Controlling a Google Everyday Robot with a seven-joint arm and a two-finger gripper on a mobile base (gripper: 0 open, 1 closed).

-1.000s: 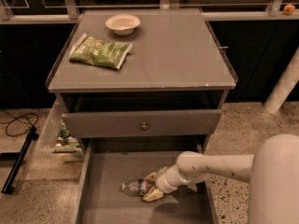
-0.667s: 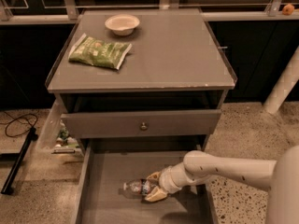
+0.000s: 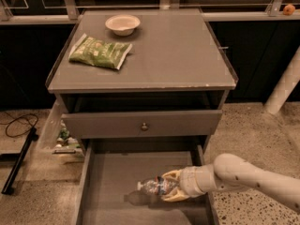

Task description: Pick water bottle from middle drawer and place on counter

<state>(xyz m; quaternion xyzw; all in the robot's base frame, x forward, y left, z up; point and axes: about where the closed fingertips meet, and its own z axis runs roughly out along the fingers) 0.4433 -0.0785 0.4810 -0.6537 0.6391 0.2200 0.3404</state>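
Observation:
The water bottle (image 3: 151,187) is held crosswise above the floor of the open middle drawer (image 3: 117,172), white cap pointing left, with a shadow on the drawer floor just below it. My gripper (image 3: 168,187) reaches in from the right, and its yellowish fingers (image 3: 171,175) are shut on the bottle's right half, one above and one below. The arm runs off to the lower right. The counter (image 3: 173,55) is the grey cabinet top above the drawers.
A green snack bag (image 3: 100,52) and a white bowl (image 3: 122,24) sit on the counter's left half. The upper drawer front with a round knob (image 3: 144,125) overhangs the open drawer. Clutter (image 3: 63,139) and a black stand (image 3: 18,163) lie to the left; a white post (image 3: 283,88) stands to the right.
The bottle has shifted slightly to the right and up off the drawer floor, held in the gripper, and its shadow now shows beneath it. The arm has lifted and moved to the right.

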